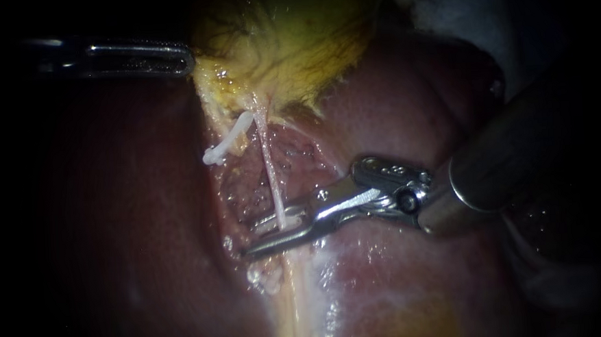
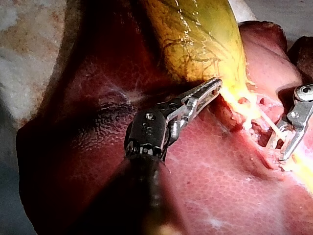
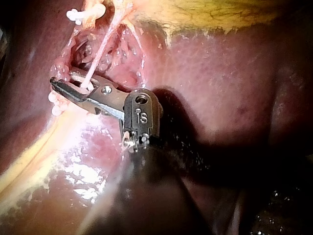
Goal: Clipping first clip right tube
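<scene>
1. The right instrument is reaching in from the right, and its jaws are standing released, with a clear gap between them.
2. The right tube, a thin pale strand, is running down from the gallbladder across the raw bed and passing into that gap. I cannot tell whether either jaw is touching it.
3. In the right wrist view the same tube is dropping between the parted jaws of the right instrument.
4. The left instrument is coming in from the left, its jaws clenched on the yellow edge of the gallbladder.
5. In the left wrist view those jaws are lying together where the gallbladder narrows.
6. A short white piece is lying beside the tube, nearer the gallbladder. I cannot tell whether it is a clip.
7. The liver is lying dark red around the raw bed.
</scene>
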`<state>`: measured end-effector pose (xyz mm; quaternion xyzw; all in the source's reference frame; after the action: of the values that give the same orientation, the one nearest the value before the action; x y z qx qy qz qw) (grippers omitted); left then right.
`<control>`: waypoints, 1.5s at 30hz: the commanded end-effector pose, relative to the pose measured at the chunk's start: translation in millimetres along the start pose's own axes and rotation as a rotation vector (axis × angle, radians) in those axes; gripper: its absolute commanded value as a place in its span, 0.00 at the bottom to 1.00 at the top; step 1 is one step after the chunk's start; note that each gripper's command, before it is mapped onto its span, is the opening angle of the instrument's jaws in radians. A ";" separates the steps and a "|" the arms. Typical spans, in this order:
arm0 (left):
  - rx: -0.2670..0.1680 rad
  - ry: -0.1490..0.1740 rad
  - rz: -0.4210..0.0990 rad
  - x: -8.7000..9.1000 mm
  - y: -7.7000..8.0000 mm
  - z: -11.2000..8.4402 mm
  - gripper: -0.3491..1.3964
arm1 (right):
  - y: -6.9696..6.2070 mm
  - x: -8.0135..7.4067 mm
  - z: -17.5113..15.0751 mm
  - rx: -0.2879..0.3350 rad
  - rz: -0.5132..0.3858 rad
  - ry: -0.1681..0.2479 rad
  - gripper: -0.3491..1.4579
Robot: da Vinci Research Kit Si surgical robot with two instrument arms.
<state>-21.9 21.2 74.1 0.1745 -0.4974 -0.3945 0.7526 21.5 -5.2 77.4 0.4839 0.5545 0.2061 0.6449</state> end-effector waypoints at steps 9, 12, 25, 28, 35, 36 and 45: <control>0.000 0.000 0.000 0.0 0.0 0.0 0.00 | 0.6 0.2 0.1 -0.056 0.001 0.017 0.48; 0.000 0.000 0.000 0.0 0.0 0.0 0.00 | 0.8 0.2 0.1 -0.108 -0.002 -0.001 0.52; -0.001 0.000 0.000 0.0 0.0 0.0 0.00 | 4.2 0.3 -1.6 -0.258 -0.020 -0.028 0.53; -0.001 0.000 0.000 0.0 0.0 0.0 0.00 | 4.6 0.2 -2.0 -0.274 -0.019 -0.035 0.53; -0.001 0.000 0.000 0.0 0.0 0.0 0.00 | 5.2 0.3 -2.7 -0.299 -0.026 -0.051 0.53; -0.001 0.000 0.000 0.0 0.0 0.0 0.00 | 5.3 0.3 -2.8 -0.301 -0.026 -0.049 0.53; -0.001 0.000 0.000 0.1 -0.1 -0.1 0.00 | 4.8 0.1 -4.6 -0.285 -0.066 -0.063 0.53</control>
<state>-21.9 21.1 74.1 0.1742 -0.4974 -0.3947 0.7527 18.4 -1.1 81.9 0.3769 0.5154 0.2439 0.7299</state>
